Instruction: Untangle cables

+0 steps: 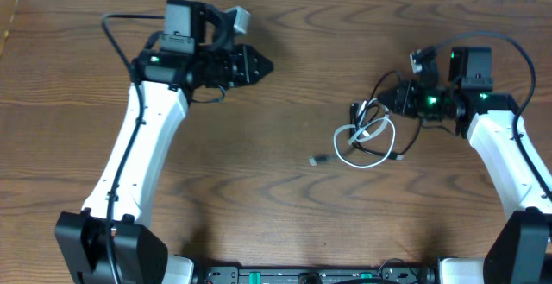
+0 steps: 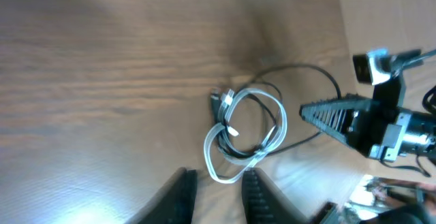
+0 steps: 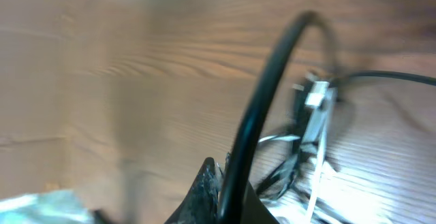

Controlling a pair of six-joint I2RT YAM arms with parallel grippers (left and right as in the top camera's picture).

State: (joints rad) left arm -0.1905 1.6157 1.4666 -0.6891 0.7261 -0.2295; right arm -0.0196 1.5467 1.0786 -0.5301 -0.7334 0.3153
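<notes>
Left gripper (image 2: 218,176) open and empty; right gripper (image 3: 221,186) pinching the black cable (image 3: 262,101).
My left jaws stand apart with nothing between them, and the white cable (image 2: 208,149) lies on the table (image 2: 102,81) ahead of them, well apart, looped through the black one. My right jaws are clamped on the black cable, which arches up from them. I judge I should draw it out slowly while my left pins the white loop.

The white cable (image 2: 208,152) and the black cable (image 2: 300,66) lie tangled in loose, overlapping loops on the bench, right of centre. A small plug end (image 1: 317,159) trails out leftward. The black cable's arc seems pinched in the right gripper (image 1: 390,99).
</notes>
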